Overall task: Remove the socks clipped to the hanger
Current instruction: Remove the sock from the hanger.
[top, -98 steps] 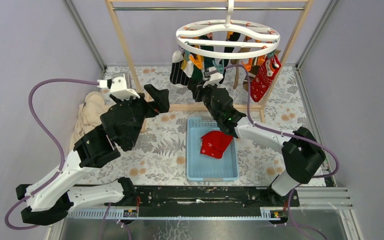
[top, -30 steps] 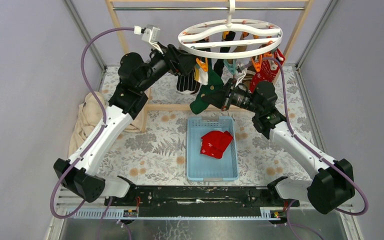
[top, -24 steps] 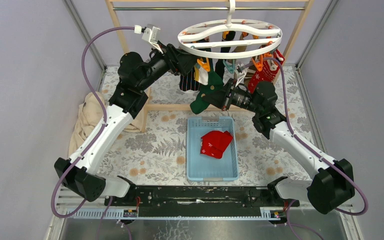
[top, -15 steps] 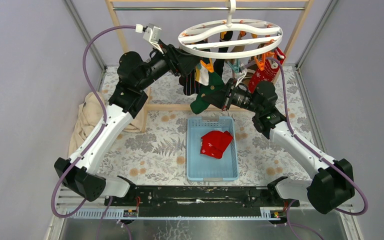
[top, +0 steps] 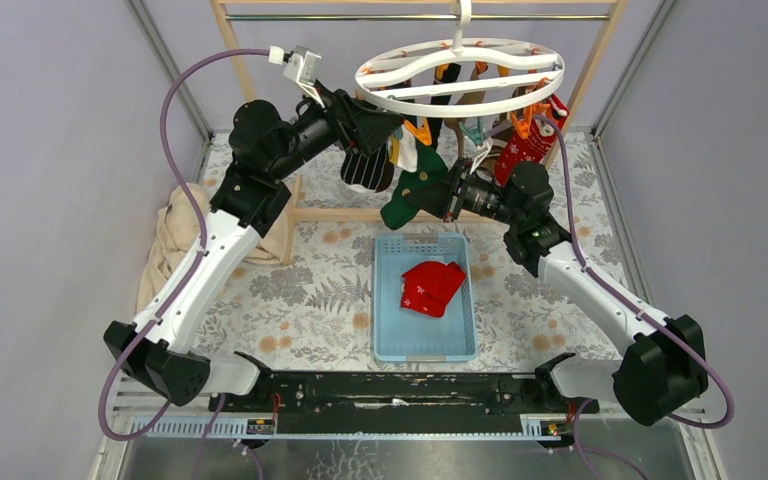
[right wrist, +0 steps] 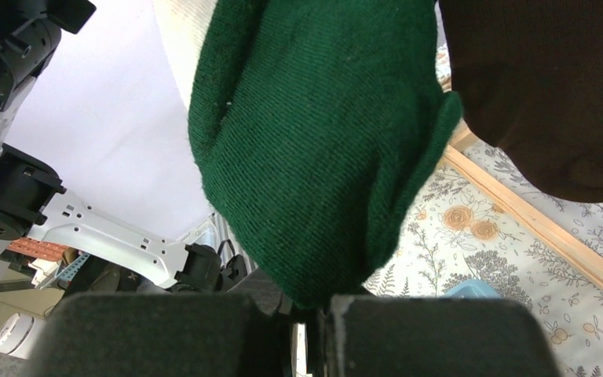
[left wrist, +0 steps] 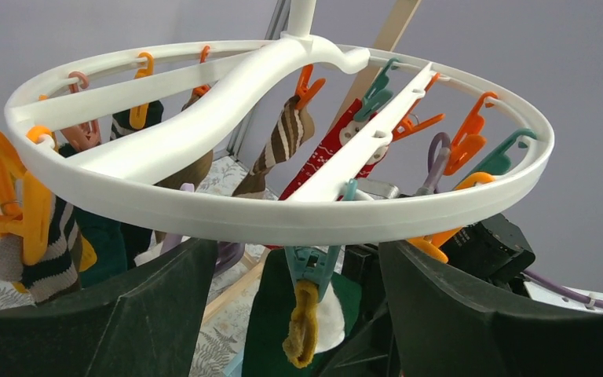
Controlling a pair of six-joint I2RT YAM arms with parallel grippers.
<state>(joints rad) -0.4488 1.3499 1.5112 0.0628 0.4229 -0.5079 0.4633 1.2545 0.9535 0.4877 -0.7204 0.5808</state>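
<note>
Across the upper middle of the overhead view, the rack [top: 250, 95] carries the hanger [left wrist: 283, 212], a smooth white plastic ring with wavy cross bars, hung by a single hook. Below it, at centre frame, sits the tray [top: 380, 300], a pale blue perforated box with one red sock [top: 432, 287] in it. Most socks hang from the ring, crowded under its near side.

We see the left gripper [left wrist: 297, 259] at the ring's left edge, its fingers spread wide with the near rim and a teal clip [left wrist: 312, 267] between them. They clamp nothing, and we cannot tell whether they touch the rim. The right gripper [right wrist: 322, 310], just right of centre, is pinched tight on the low end of the green sock [right wrist: 314, 141], a thick ribbed knit that bunches above the pads. Its top runs up to the teal clip between the left fingers.

Our worry is the pull. The ring hangs free, so a sideways tug would likely swing or tilt it rather than open the clip. The stretchy knit could also slip from the pads or drag the brown sock [right wrist: 542, 94] beside it. If the left fingers are meant to steady the rim, the hard, slick plastic may slide between them. The green sock's mustard cuff [left wrist: 302, 334], a nubbly strip in the teal clip, hangs close enough to snag.
</note>
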